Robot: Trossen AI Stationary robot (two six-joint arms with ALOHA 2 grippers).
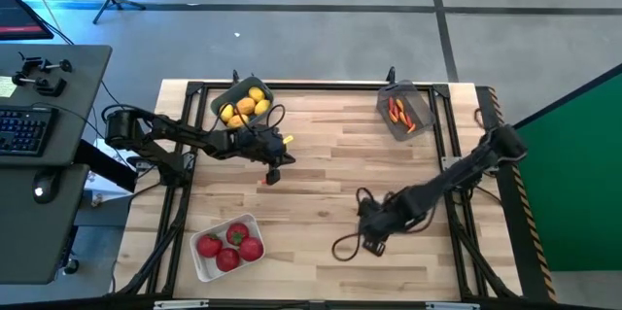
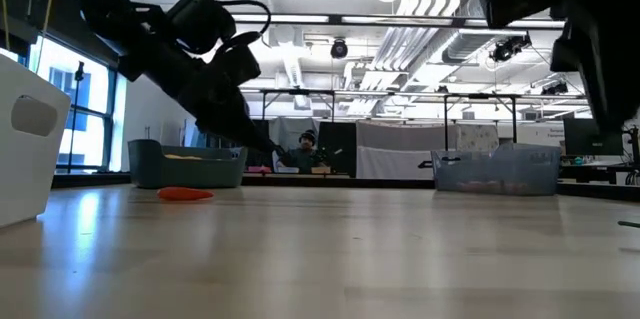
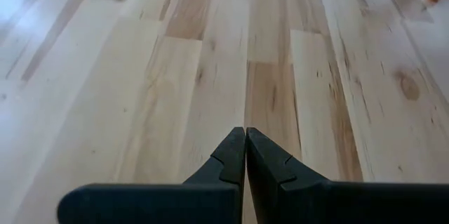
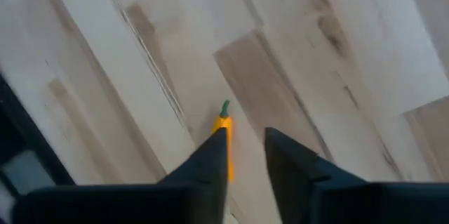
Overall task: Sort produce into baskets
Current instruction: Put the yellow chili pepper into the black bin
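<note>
My table [image 1: 321,184] is pale wood, laid in light and tan planks with darker grain streaks and a brown knot. My fingers [image 3: 231,155] are matte black, as are both my arms. A small yellow-orange pepper piece with a green stem [image 4: 224,122] lies by my right fingers [image 4: 210,155]. The white bin [image 1: 202,266] holds red fruits [image 1: 231,247], the blue-grey bin [image 1: 222,96] yellow ones [image 1: 243,108], the translucent grey bin [image 1: 420,106] orange-red peppers [image 1: 398,113].

Lemons [image 1: 244,109] in far-left basket [image 1: 222,97], peppers [image 1: 399,114] in far-right basket [image 1: 424,106], round fruits [image 1: 230,246] in near-left basket [image 1: 204,270]
</note>
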